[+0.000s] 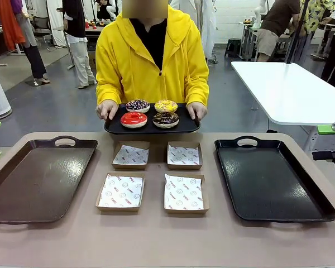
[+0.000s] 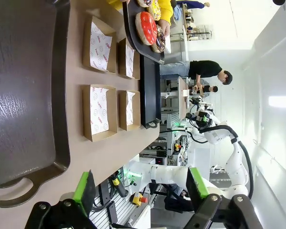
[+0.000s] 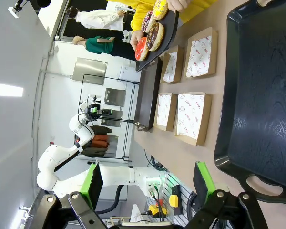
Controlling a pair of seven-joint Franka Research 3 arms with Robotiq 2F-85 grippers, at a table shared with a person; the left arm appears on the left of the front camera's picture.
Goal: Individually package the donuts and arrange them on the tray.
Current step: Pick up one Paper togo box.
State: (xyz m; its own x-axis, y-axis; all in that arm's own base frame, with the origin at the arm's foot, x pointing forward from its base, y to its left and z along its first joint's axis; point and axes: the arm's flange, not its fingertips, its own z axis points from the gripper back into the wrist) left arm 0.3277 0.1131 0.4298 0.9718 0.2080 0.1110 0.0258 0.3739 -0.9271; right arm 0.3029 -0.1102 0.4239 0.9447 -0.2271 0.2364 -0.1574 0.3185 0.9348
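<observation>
Nearest the lens, left wrist view, bottom of frame: we log the left gripper (image 2: pixel 140 185) with its jaws spread wide, green pads well apart, nothing between them. Right wrist view, bottom of frame: the right gripper (image 3: pixel 149 180) stands equally wide, holding nothing.

Front view, left to right.

Lower left: we note a dark brown plastic tray (image 1: pixel 22 173) lying flat on the beige tabletop (image 1: pixel 156 245), handle cut-out at its far end.

Centre: four shallow brown cardboard boxes lined with printed white paper, set two by two and apart from one another. They are the rear-left box (image 1: pixel 130 155), front-left box (image 1: pixel 120 192), rear-right box (image 1: pixel 184 155) and front-right box (image 1: pixel 183 193).

Upper centre: a person in a yellow hooded jacket (image 1: pixel 117 61) holds a small black serving tray (image 1: pixel 114 128) at the table's far edge, with a hand at its left end (image 1: pixel 107 109) and a hand at its right end (image 1: pixel 197 110). This tray is held up off the table.

All four donuts sit on that tray, two by two and close together:
- dark ring donut with pale sprinkles (image 1: pixel 137 105), rear left
- glossy red ring donut (image 1: pixel 134 119), front left
- yellow-glazed ring donut (image 1: pixel 166 105), rear right
- dark chocolate ring donut (image 1: pixel 166 119), front right

Lower right: we note a black plastic tray (image 1: pixel 268 184) flat on the tabletop, handle at its far end.
</observation>
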